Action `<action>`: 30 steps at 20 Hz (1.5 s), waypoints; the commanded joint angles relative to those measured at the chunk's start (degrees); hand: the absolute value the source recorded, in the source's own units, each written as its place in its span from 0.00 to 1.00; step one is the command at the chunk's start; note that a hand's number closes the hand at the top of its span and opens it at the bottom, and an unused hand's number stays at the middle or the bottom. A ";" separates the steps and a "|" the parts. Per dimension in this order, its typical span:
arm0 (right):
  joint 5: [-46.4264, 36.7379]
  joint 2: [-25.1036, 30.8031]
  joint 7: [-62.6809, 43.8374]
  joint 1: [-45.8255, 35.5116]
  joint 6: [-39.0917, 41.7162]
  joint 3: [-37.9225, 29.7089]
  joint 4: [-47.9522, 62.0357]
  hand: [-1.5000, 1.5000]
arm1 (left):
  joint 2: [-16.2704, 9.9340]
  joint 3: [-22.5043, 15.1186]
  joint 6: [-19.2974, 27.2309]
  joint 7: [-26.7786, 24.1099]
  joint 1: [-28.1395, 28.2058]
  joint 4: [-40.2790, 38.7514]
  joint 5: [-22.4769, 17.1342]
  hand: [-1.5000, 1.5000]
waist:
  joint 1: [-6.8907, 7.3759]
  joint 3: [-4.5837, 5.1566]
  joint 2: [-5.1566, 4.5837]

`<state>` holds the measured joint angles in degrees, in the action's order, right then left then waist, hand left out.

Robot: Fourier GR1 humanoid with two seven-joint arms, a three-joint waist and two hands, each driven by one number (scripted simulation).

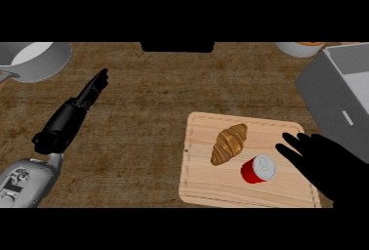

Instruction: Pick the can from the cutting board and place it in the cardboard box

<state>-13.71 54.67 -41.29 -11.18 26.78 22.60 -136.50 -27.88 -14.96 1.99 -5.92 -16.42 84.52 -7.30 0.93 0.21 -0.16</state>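
the red can (pixel 257 170) is standing on the cutting board (pixel 209 190), lower right of the frame. the right hand (pixel 326 163), fingers open, is waiting beside it; a careless push could be tipping it toward the croissant (pixel 229 143).

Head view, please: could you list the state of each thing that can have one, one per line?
can: upright on the cutting board, not held.
croissant: flat on the board, left of the can.
cutting board: flat on the counter.
cardboard box: open-topped, at the right edge; inside mostly out of view.
pot: upright, top left.
right hand: open, just right of the can.
left hand: open, fingers straight, at left.
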 commanded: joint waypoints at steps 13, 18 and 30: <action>-13.13 -21.04 -19.05 -11.09 5.01 18.59 11.37 0.00 | 2.10 3.06 -2.27 1.72 2.88 3.60 2.47 0.50 | -0.37 -0.18 0.25; -16.50 -22.93 -15.46 -9.35 6.99 16.43 13.28 0.00 | 1.11 6.32 -5.93 1.98 3.53 4.49 1.58 0.50 | -0.67 -0.20 0.21; -27.39 -27.34 -9.19 -5.49 9.04 15.92 20.50 0.00 | 5.32 7.80 -6.74 4.42 2.32 4.76 5.43 0.50 | -0.88 -0.22 0.20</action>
<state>-38.37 29.30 -49.94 -16.83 34.15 39.21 -118.47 -23.65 -7.87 -4.08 -5.94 -12.07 87.12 -1.89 0.05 0.01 0.04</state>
